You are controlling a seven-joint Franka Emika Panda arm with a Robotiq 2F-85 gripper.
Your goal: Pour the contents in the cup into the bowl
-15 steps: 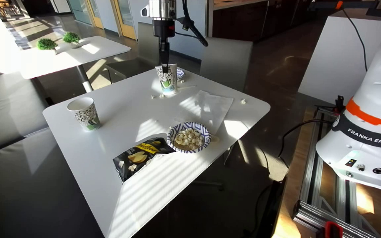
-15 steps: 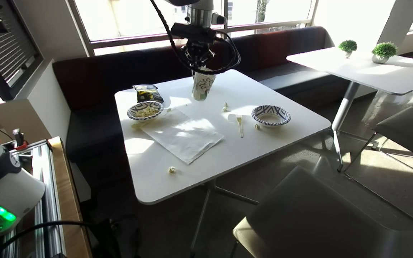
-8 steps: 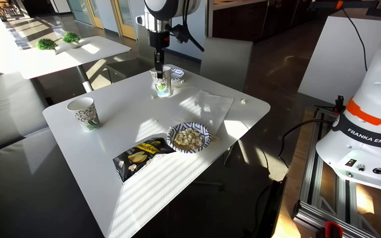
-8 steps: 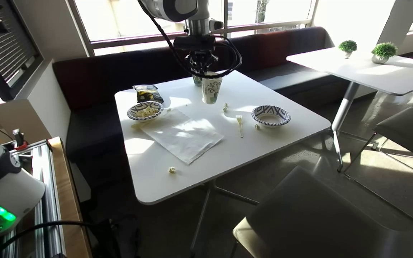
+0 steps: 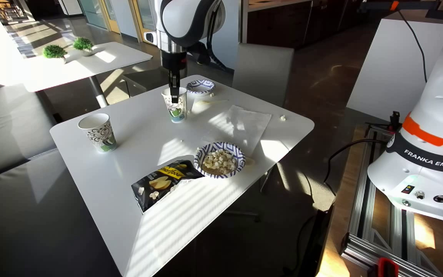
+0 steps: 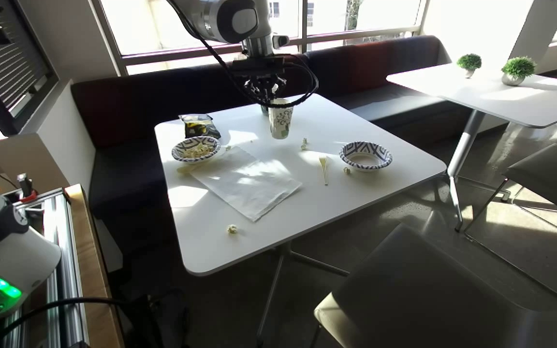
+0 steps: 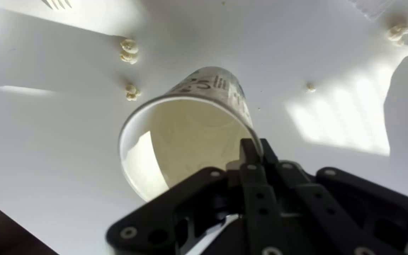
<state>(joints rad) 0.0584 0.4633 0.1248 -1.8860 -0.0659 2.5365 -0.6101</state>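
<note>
My gripper (image 5: 174, 96) is shut on the near rim of the cream-white cup (image 5: 176, 111) with green marks. In the wrist view the fingers (image 7: 259, 148) pinch the rim of the cup (image 7: 186, 138), one inside, one outside. I can make out no contents inside it. It is nearly upright, base close to the table; I cannot tell whether it touches. One blue-and-white patterned bowl (image 6: 365, 157) looks empty at the far side (image 5: 201, 87). Another patterned bowl (image 5: 221, 177) holds popcorn, also in an exterior view (image 6: 195, 159). I cannot tell which bowl is meant.
A similar cup (image 5: 102, 134) stands at the table's edge, partly hidden behind my gripper in an exterior view (image 6: 265, 110). A black snack bag (image 5: 165, 179) touches the popcorn bowl. A napkin (image 6: 249, 181), a fork (image 6: 324, 170) and loose popcorn (image 7: 129, 51) lie on the table.
The arm has come down and moved away from the empty bowl with the cup, uncovering that bowl in an exterior view. The cup is less tilted than one second ago. The grip is unchanged.
</note>
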